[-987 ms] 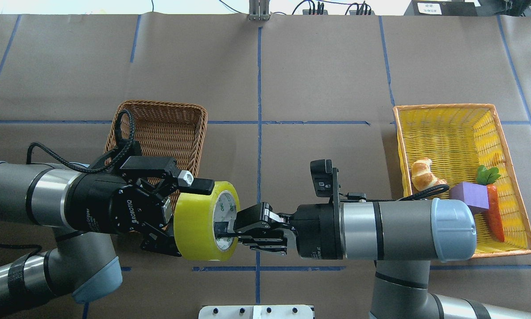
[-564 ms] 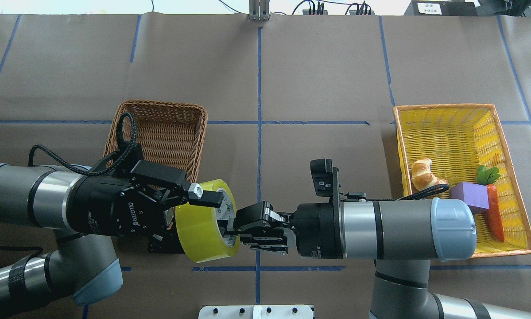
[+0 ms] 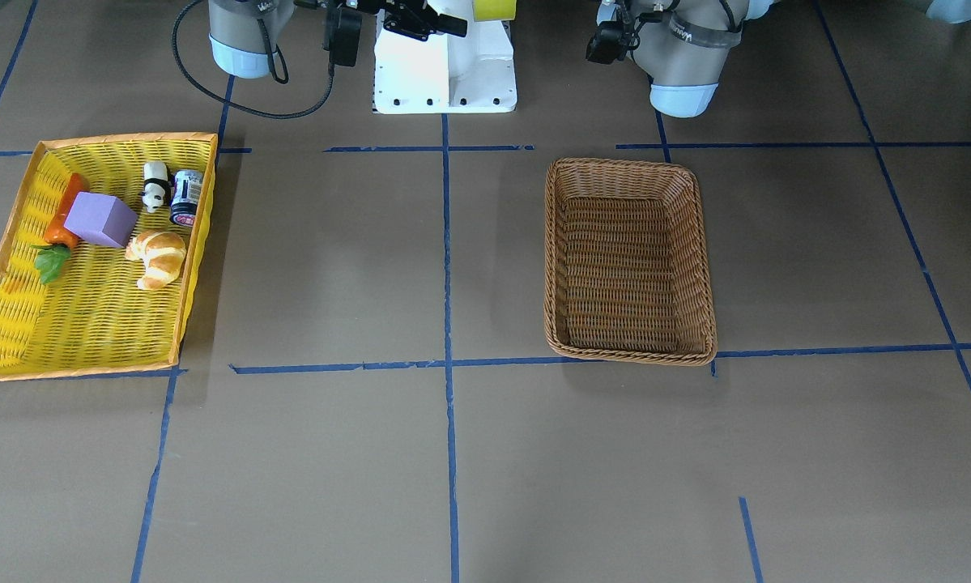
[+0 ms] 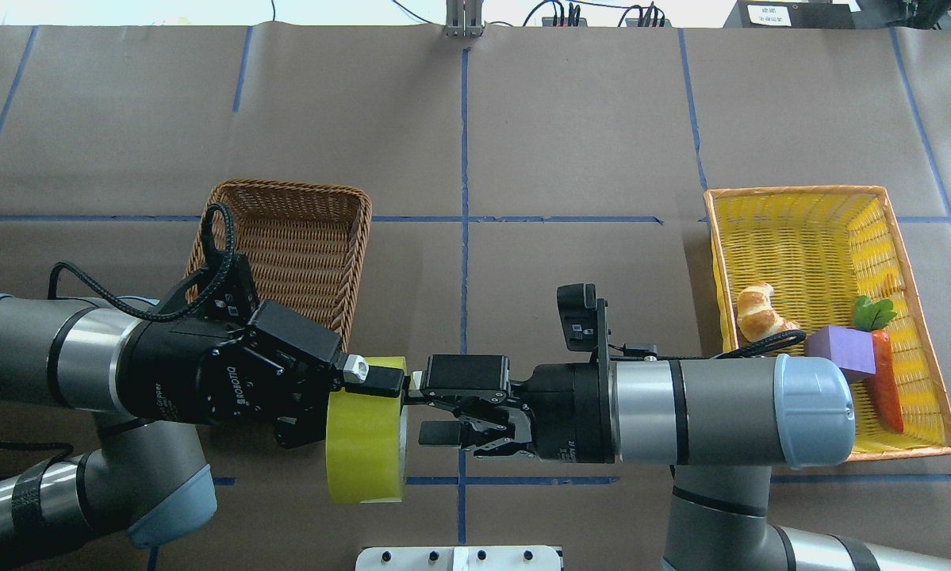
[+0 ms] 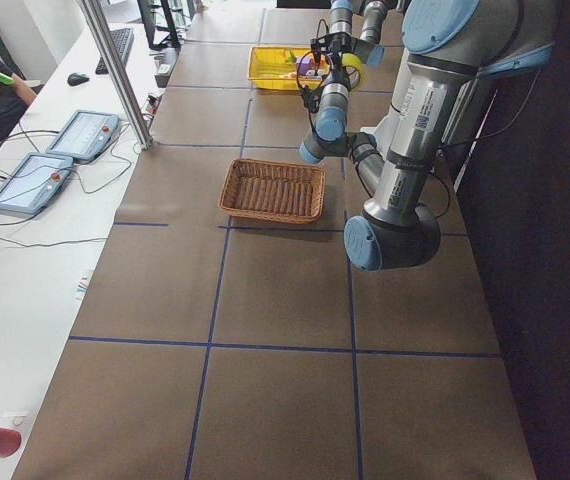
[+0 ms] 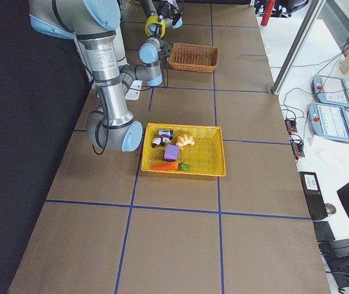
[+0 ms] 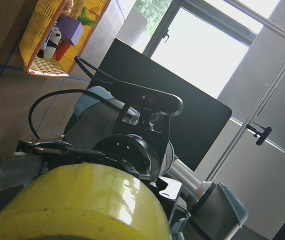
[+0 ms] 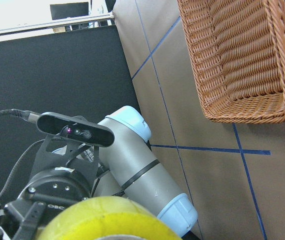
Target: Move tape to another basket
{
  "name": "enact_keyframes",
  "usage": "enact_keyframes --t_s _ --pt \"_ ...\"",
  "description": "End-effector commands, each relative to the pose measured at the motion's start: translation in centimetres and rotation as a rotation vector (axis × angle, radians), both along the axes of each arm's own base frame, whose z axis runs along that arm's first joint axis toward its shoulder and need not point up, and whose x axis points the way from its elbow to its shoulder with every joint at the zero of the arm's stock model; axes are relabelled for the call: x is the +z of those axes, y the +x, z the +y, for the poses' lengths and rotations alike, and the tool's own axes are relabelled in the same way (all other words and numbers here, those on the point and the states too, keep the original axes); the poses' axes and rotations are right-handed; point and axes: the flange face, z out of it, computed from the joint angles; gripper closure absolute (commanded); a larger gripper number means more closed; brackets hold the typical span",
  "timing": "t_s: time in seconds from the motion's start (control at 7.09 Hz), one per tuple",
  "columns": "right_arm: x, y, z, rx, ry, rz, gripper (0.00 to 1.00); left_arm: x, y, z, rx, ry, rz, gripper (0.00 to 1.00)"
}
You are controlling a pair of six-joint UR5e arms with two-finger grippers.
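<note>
The tape (image 4: 364,432), a yellow roll, hangs edge-on above the table's near middle. My left gripper (image 4: 366,396) is shut on it, with one finger (image 4: 376,382) across its top. My right gripper (image 4: 429,406) is open just to the right of the roll and apart from it. The brown wicker basket (image 4: 289,188) stands empty behind my left wrist, and shows whole in the front-facing view (image 3: 627,166). The left wrist view shows the tape (image 7: 82,200) close up. The right wrist view shows the tape (image 8: 112,220) and the basket (image 8: 242,60).
A yellow tray (image 4: 792,192) at the right holds a croissant (image 4: 761,311), a purple block (image 4: 840,351) and a carrot (image 4: 886,385). The front-facing view also shows a panda toy (image 3: 155,185) and a small can (image 3: 185,197) in it. The robot's white base (image 3: 445,73) sits between the arms.
My right gripper has let go of the tape and opened. My left gripper has closed on the roll.
</note>
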Motion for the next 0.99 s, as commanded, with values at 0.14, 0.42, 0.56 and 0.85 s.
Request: enact_keyframes --t_s 0.14,0.42,0.56,0.85 --pt "0.0 0.1 -0.1 0.004 0.001 -0.001 0.00 0.0 -0.8 -0.1 -0.007 0.009 0.000 1.00" --pt "0.0 0.3 -0.4 0.013 0.002 -0.001 0.00 2.2 -3.9 -2.6 -0.053 0.051 -0.072 1.00" --pt "0.2 0.5 -0.7 0.027 0.002 0.003 0.00 3.3 -6.9 -5.8 -0.101 0.086 -0.159 1.00" --pt "0.4 1.0 -1.8 0.089 0.002 0.008 0.00 3.6 -11.4 -10.1 -0.137 0.099 -0.334 1.00"
